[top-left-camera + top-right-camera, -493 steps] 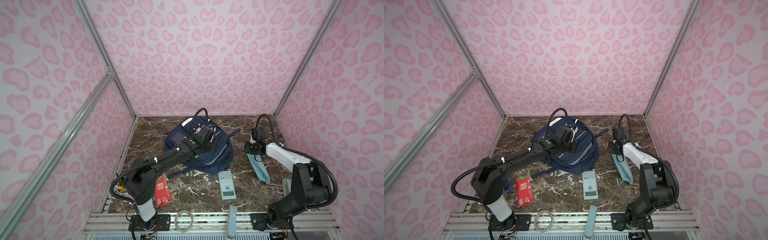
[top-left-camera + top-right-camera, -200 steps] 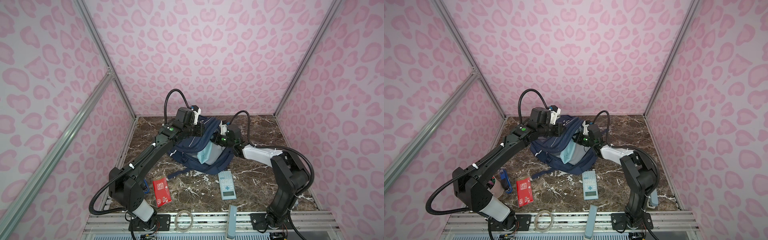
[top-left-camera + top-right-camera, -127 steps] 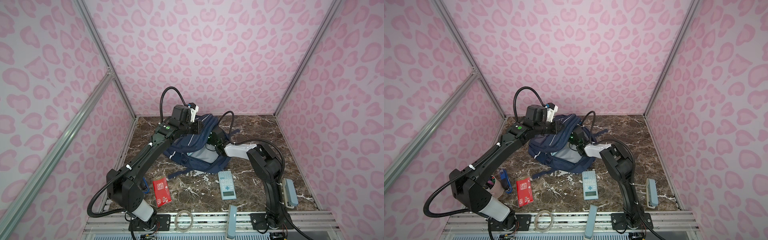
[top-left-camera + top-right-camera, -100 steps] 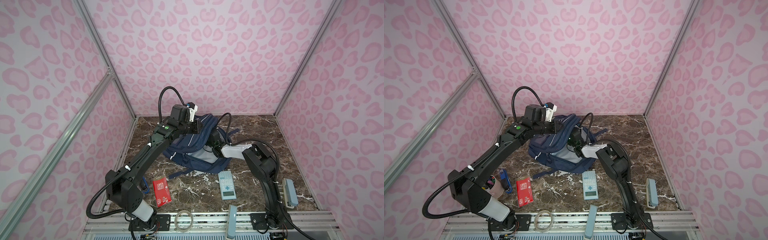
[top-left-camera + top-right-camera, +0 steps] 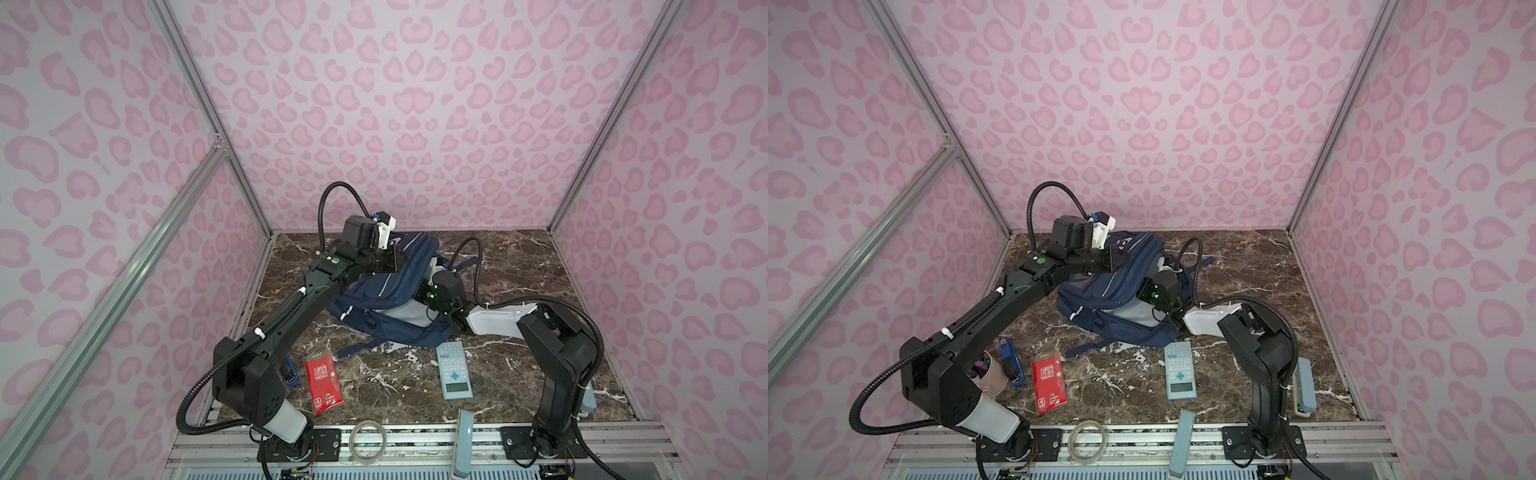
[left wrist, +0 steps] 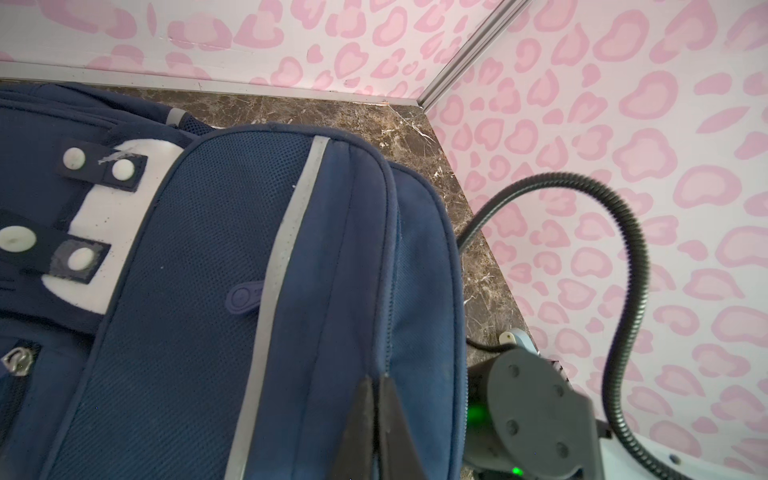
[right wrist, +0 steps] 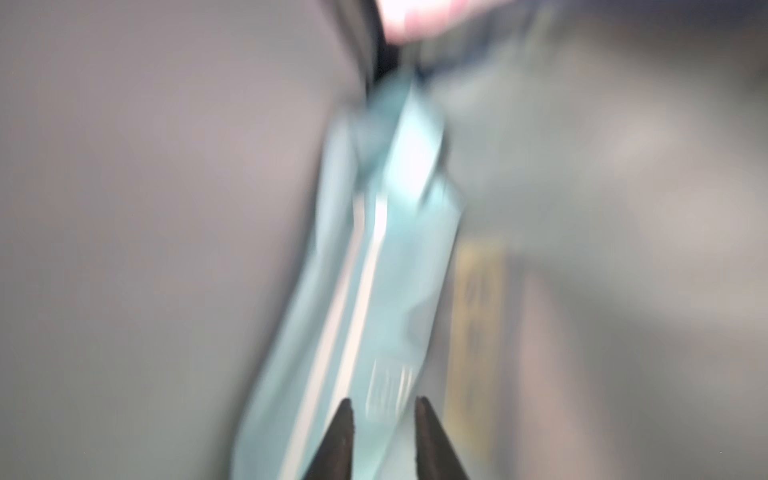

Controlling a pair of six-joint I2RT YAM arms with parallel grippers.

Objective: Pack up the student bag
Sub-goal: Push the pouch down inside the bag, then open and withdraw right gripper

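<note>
Student bag (image 5: 386,286), navy, is lying toward twelve o'clock on the marble table (image 5: 519,266) in both top views. Left gripper (image 6: 376,380) is pinching the seam of its raised flap, jaws closed on the fabric. Right gripper (image 7: 384,405), reaching in from four o'clock, is sitting inside the grey lining, tips narrowly parted, a blurred teal pouch (image 7: 374,270) just ahead. Calculator (image 5: 455,368) is lying at the bag's five o'clock.

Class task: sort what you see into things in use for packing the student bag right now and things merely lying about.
In use: student bag, left gripper shut on its flap, right gripper inside it, pale teal flat item.
Lying about: calculator, red booklet, blue stapler, pen cup.
</note>
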